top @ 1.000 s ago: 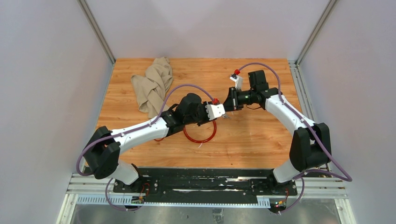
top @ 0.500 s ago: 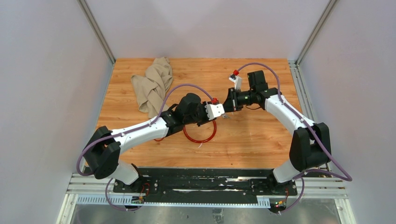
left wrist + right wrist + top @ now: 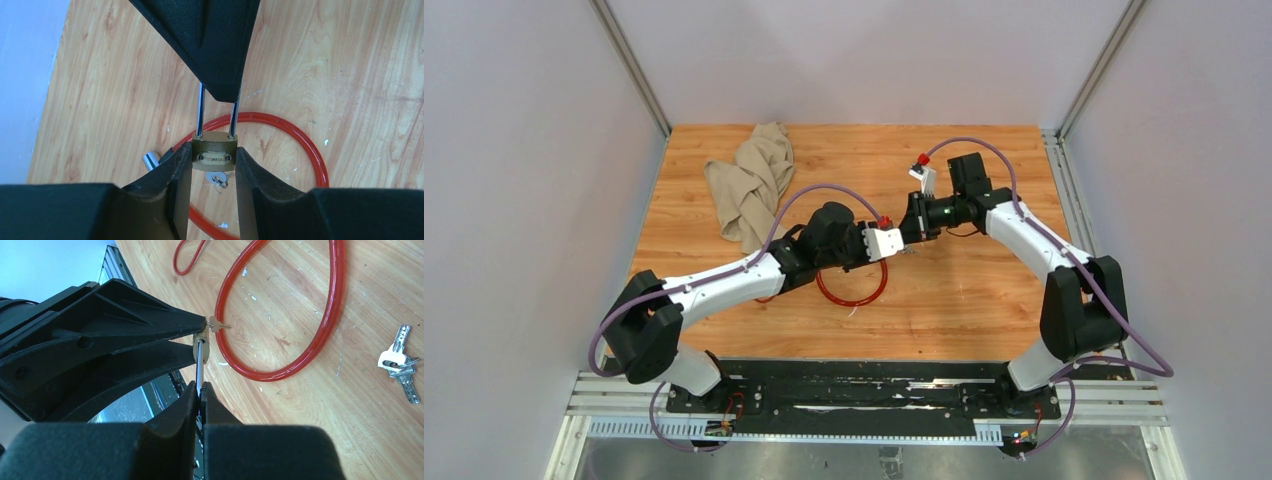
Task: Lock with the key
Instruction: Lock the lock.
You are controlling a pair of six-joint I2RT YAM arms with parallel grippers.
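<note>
Key in the lock; both claws busy with the brass padlock [image 3: 215, 152]
Left gripper [image 3: 214, 161] pinches the padlock body; right gripper [image 3: 201, 390] is pressed onto its shackle [image 3: 200, 112]; two other keys lie flat below them, slightly near, right of the red cable loop [image 3: 327, 325]; blades run roughly along the right claw's reach; right arm looks nearer.

Top external: high on the near side, looking down on the table [image 3: 984, 300].
Wrist views: close, facing each other, sharing the padlock [image 3: 214, 156] and the red cable loop [image 3: 265, 118].
</note>
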